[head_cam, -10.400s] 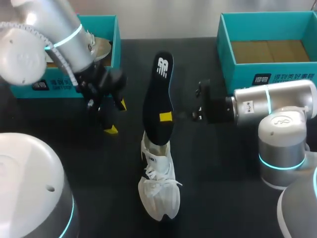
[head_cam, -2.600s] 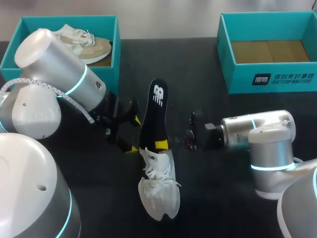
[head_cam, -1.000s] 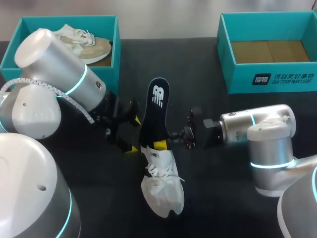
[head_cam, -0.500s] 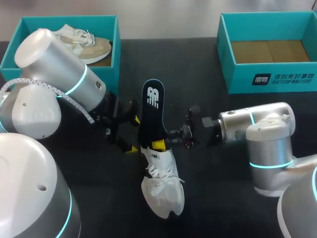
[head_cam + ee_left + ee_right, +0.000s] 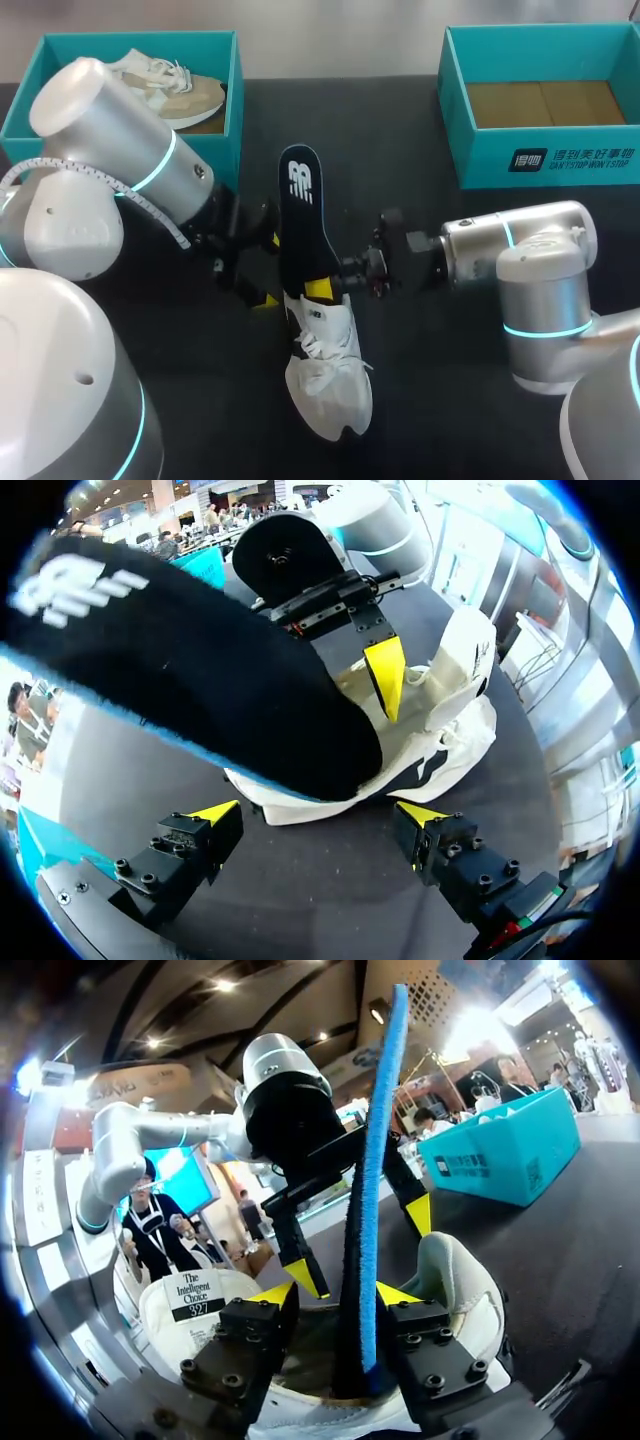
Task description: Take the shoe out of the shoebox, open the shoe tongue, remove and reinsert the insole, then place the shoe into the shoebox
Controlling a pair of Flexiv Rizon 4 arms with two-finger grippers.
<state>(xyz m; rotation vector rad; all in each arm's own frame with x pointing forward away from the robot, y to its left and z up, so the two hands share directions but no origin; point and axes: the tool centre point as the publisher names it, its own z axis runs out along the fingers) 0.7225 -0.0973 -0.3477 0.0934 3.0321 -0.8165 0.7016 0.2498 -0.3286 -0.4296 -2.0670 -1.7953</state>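
A white shoe (image 5: 325, 370) lies on the black table, heel toward the boxes. Its black, blue-edged insole (image 5: 300, 225) stands steeply out of the heel opening, leaning left. My right gripper (image 5: 325, 283) reaches in from the right at the shoe's heel. In the right wrist view the insole (image 5: 368, 1200) stands edge-on between the open fingers of the right gripper (image 5: 335, 1293), against one finger with a gap to the other. My left gripper (image 5: 266, 270) waits open just left of the heel. In its own view the left gripper (image 5: 318, 813) faces the shoe (image 5: 455, 730) and the insole (image 5: 200, 680).
A teal shoebox (image 5: 222, 70) at the back left holds a second, beige shoe (image 5: 175, 85). Another teal shoebox (image 5: 545, 160) at the back right shows only its cardboard bottom. My two big arm bodies stand at the near left and near right of the table.
The insole's top has swung leftward while its foot stays in the shoe. The right gripper's fingers have spread a little. The left arm has moved down and closer to the shoe.
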